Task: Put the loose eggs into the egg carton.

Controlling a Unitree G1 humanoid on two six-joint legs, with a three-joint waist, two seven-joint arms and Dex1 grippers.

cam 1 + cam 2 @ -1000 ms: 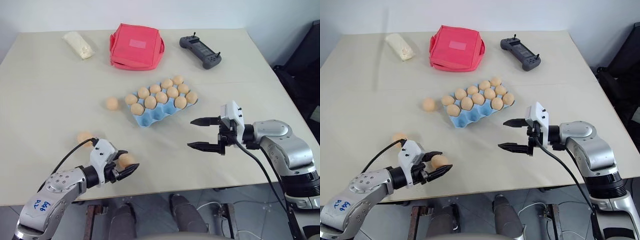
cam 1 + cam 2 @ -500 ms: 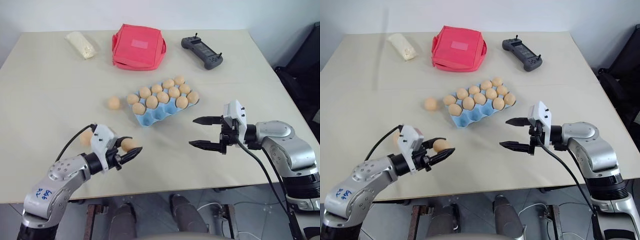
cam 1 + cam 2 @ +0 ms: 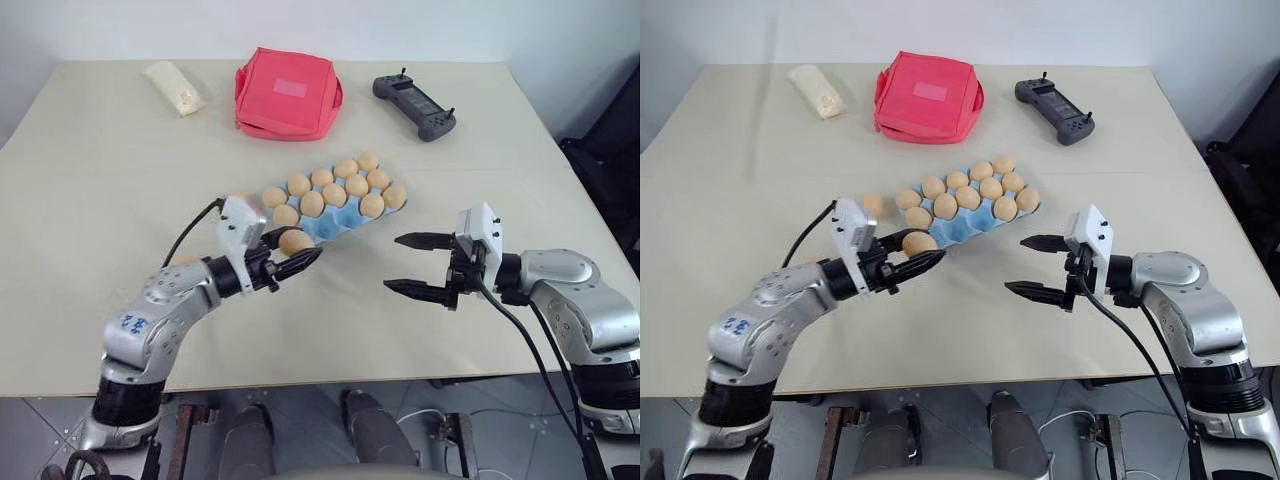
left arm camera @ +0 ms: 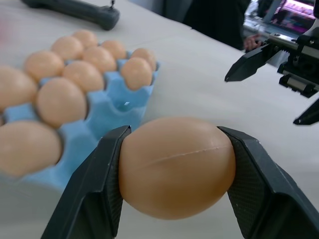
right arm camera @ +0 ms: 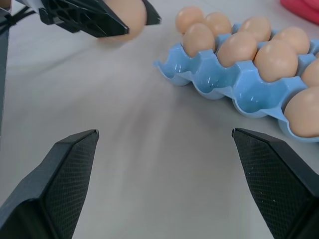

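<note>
Moved: left gripper (image 3: 296,262) has carried its egg (image 3: 294,241) up to the egg carton's (image 3: 335,222) near-left corner.
Left gripper: clenched on egg.
Right gripper (image 3: 418,265): released, right of carton.

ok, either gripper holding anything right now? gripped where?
The left gripper holds one egg, a finger pressed on each side of its middle, above the table near the egg carton. The right gripper is open and holds nothing.
</note>
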